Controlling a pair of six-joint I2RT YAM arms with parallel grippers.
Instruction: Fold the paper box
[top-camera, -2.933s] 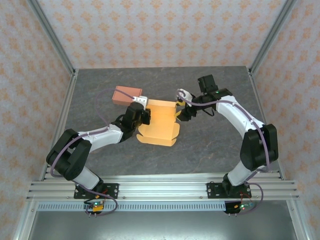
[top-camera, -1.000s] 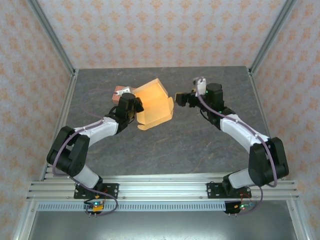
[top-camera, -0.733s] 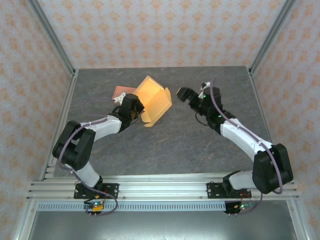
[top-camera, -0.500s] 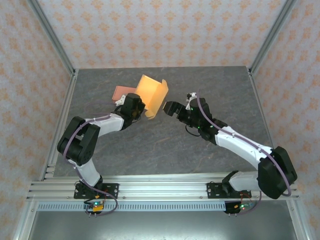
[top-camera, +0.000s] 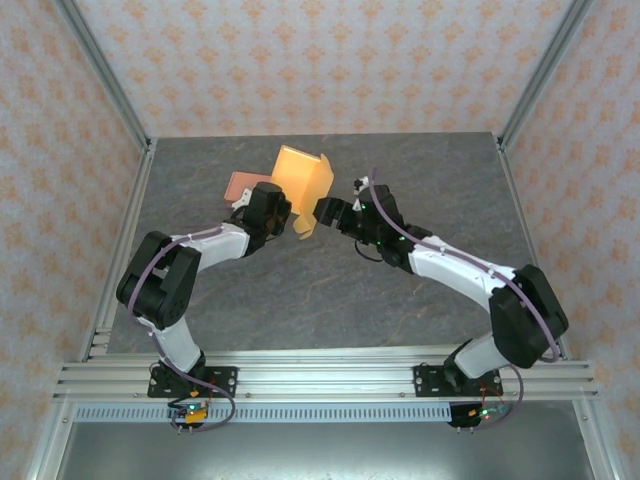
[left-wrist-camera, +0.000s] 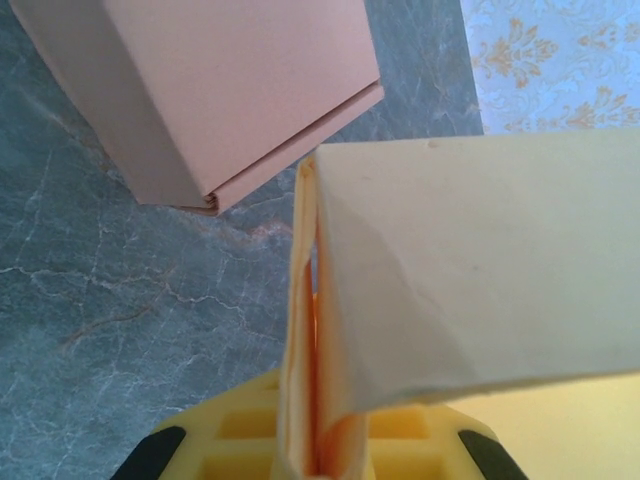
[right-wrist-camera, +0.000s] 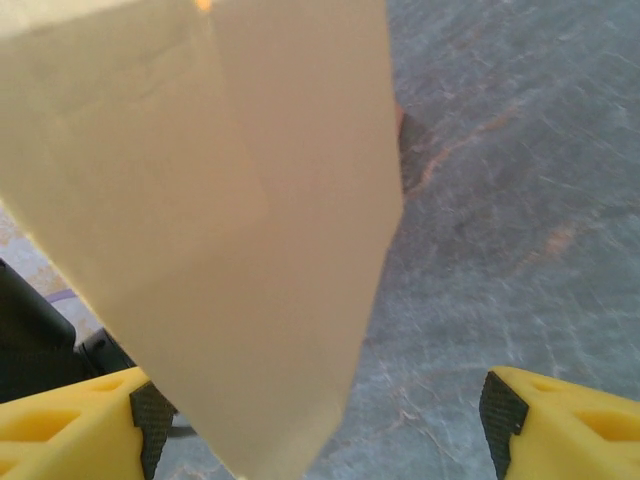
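**Holding one paper box between two sets of jaws**

One part-folded yellow paper box (top-camera: 300, 180) is held up, tilted, over the worktop (top-camera: 400, 310). The left jaws are clamped on a doubled panel edge. The right jaws stand wide apart around another panel. One closed pink box (left-wrist-camera: 220, 90) lies just behind.

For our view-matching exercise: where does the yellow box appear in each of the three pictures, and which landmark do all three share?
Top external: the yellow box is upper centre, tilted up, beside the brown box.
Left wrist: it is at centre and right, with its edge pinched at the bottom.
Right wrist: it is at left and centre, running from top to bottom.
Shared landmark: the grey table.
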